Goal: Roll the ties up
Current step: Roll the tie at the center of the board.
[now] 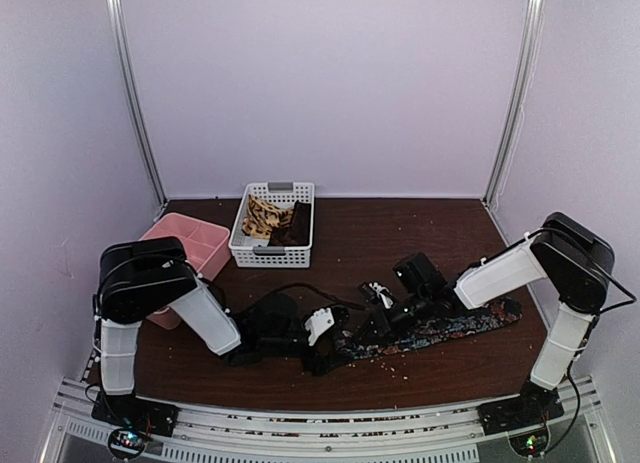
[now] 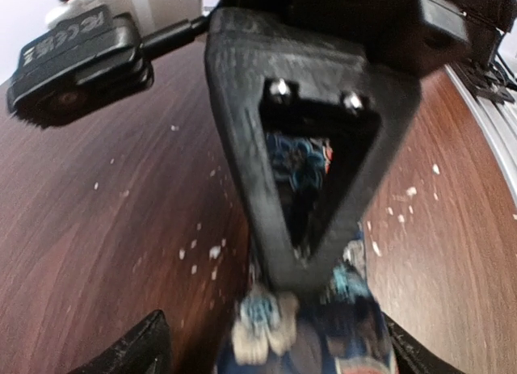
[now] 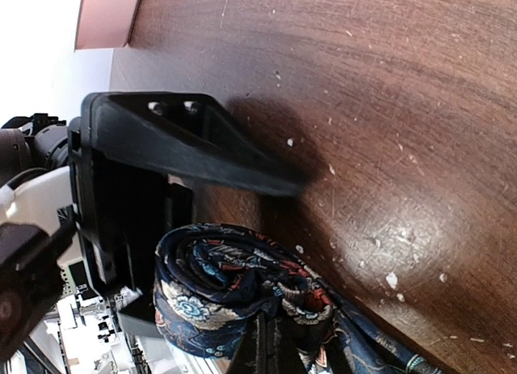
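Task status: early. The floral tie (image 1: 440,331) carries a started roll (image 3: 234,285) at its left end; the rest lies flat on the worktop (image 1: 400,233). Two other ties (image 1: 263,218) lie in the basket (image 1: 250,256); their state cannot be told. The right tool (image 3: 260,348) is clenched on the roll; the left tool (image 2: 271,356), released, straddles it.

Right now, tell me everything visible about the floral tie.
The floral tie is dark navy fabric with blue, red and white flowers. It lies flat across the front of the table, its left end rolled into a loose coil. The shut right gripper sits against the coil; the open left gripper straddles it.
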Robot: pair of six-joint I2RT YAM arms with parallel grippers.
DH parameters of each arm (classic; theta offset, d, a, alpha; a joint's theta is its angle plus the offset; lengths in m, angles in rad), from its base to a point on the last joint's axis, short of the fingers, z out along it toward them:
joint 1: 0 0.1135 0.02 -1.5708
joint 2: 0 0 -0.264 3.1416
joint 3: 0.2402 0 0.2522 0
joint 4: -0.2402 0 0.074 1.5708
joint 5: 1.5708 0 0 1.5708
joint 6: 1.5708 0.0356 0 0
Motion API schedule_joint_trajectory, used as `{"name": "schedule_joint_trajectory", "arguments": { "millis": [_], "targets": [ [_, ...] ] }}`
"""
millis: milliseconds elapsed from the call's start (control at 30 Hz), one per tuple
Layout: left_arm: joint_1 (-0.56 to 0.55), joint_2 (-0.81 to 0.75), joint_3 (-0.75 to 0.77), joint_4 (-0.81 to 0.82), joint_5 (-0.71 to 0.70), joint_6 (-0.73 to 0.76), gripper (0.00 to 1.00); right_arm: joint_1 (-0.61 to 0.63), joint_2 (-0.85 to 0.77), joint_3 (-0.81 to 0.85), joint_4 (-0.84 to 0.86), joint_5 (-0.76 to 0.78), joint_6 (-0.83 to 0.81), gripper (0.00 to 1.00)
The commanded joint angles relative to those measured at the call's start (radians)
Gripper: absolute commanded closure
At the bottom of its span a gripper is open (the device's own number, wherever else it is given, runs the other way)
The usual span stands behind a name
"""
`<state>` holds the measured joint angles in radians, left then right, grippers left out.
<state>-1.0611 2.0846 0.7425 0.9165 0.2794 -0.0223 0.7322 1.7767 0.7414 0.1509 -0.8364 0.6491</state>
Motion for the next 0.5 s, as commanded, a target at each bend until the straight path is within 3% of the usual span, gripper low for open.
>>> {"name": "schedule_joint_trajectory", "arguments": {
  "millis": [0,67,267,300,467],
  "targets": [
    [-0.011,0.07,0.071,0.037,-0.008,-0.041,0.18,-0.01,-0.006,-0.038,-0.052,0.06,-0.03,1.0],
    [-0.014,0.086,0.092,0.001,0.007,-0.027,0.23,-0.015,-0.011,-0.045,-0.046,0.066,-0.03,1.0],
    [-0.014,0.037,0.057,-0.121,0.002,0.048,0.58,-0.014,-0.051,-0.057,-0.003,0.048,0.006,1.0],
    [-0.014,0.024,0.045,-0.142,0.005,0.064,0.61,-0.013,-0.066,-0.056,0.002,0.045,0.012,0.97],
    [-0.014,-0.025,0.026,-0.255,0.027,0.108,0.69,-0.002,-0.134,-0.036,-0.022,0.047,0.047,0.55]
  ]
}}
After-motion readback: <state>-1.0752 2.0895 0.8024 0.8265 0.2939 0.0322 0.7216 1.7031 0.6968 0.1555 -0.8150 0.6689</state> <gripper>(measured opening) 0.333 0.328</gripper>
